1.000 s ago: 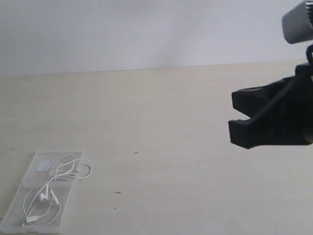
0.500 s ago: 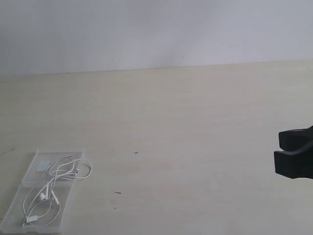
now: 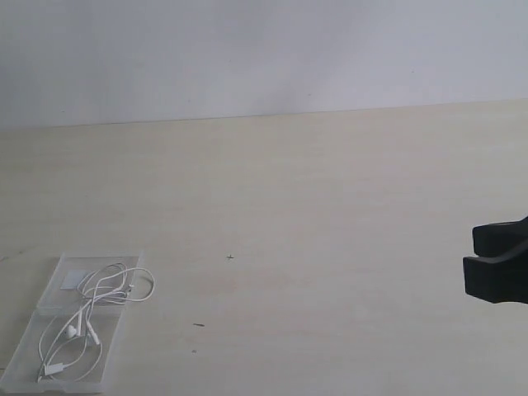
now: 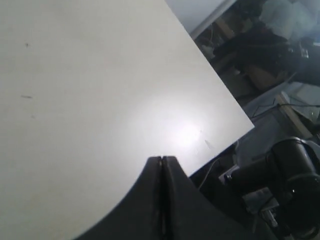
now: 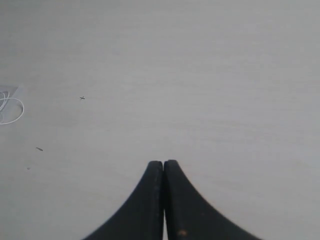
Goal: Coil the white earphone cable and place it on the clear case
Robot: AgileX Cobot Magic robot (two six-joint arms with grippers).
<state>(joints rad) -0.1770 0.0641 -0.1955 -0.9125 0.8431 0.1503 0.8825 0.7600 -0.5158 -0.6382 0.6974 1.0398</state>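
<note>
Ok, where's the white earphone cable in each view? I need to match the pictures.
Exterior view: lower left corner; the white earphone cable lies in loose loops on the clear case.
Left wrist view: not in it.
Right wrist view: only one loop of it shows at the picture's edge; the rest is cut off.
Shared landmark: the small dark cross mark, seen in the exterior and right wrist views.

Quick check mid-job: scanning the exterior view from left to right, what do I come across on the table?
clear case with the white earphone cable lying on it → small dark fleck → tiny cross mark → right gripper, shut, at the right edge
</note>
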